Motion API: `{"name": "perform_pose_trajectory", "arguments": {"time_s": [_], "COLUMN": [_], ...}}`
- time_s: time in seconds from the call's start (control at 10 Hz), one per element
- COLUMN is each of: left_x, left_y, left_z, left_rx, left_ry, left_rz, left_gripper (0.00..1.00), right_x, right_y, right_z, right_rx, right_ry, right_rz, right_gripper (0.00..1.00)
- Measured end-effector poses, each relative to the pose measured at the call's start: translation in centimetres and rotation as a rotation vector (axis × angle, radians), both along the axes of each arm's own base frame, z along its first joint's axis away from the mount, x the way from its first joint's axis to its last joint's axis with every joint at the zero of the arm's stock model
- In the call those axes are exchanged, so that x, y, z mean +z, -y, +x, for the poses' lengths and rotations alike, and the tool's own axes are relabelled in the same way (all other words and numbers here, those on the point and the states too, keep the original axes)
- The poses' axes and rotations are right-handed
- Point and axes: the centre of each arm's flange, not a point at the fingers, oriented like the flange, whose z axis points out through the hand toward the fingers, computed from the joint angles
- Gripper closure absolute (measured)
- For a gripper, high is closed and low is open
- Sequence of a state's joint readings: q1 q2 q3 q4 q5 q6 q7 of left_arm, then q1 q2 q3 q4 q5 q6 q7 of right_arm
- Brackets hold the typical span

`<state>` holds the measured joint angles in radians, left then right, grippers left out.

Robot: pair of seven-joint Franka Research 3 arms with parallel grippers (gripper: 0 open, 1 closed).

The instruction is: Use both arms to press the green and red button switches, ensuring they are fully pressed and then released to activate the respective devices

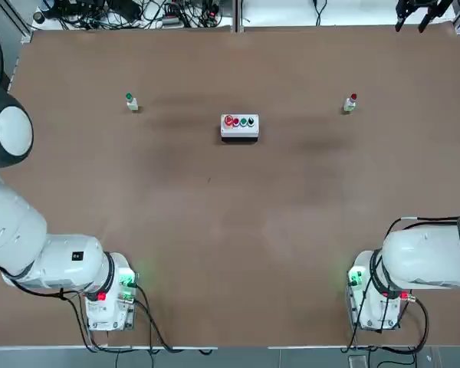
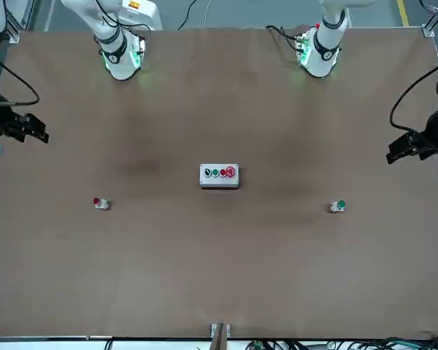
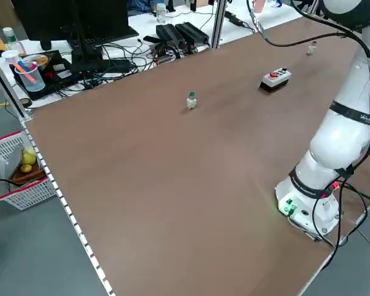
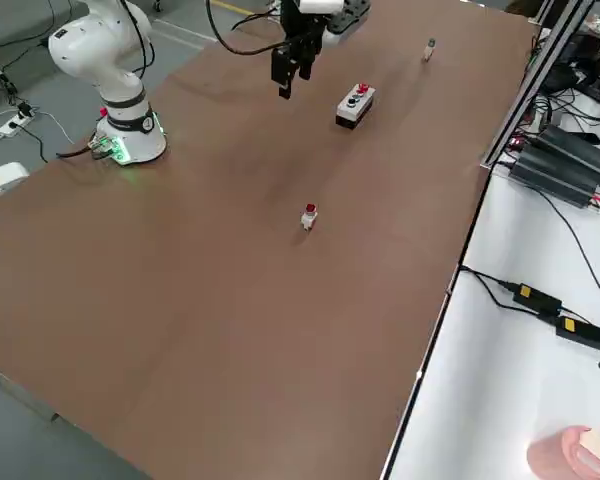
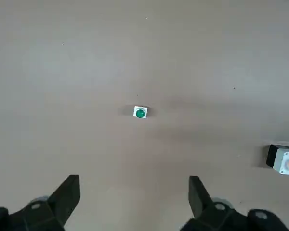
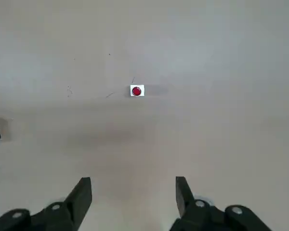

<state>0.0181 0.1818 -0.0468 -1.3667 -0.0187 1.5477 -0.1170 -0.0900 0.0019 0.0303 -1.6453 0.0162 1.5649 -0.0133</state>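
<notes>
The green switch [image 1: 130, 100] stands on the brown table at the far left, the red switch [image 1: 351, 103] at the far right. My left gripper [image 5: 135, 192] hangs open high above the table, and the green switch [image 5: 140, 112] lies well ahead of its fingers. My right gripper [image 6: 133, 195] is also open and raised, with the red switch [image 6: 137, 90] far ahead of it. In the front view the left gripper [image 2: 405, 148] and right gripper [image 2: 25, 127] hover at opposite table sides. Neither touches a switch.
A white box with a row of red and green buttons [image 1: 239, 125] sits midway between the switches. Cables and power units [image 3: 179, 34] crowd the bench beyond the far edge. A basket [image 3: 18, 169] hangs off the left side. Both arm bases [image 1: 107, 295] stand at the near edge.
</notes>
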Motion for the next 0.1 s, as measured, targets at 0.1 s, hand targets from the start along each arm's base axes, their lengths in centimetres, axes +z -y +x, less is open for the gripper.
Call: {"name": "perform_pose_trajectory", "arguments": {"time_s": [0.1], "left_x": [0.00], "left_y": [0.00], "left_z": [0.00], "left_rx": [0.000], "left_ry": [0.000], "left_rz": [0.000], "left_gripper": [0.00], "right_x": [-0.03], "right_y": [-0.05], "right_z": [-0.07], "right_rx": [0.001], "right_ry": [-0.006], "right_rz": [0.000], "right_gripper": [0.21]}}
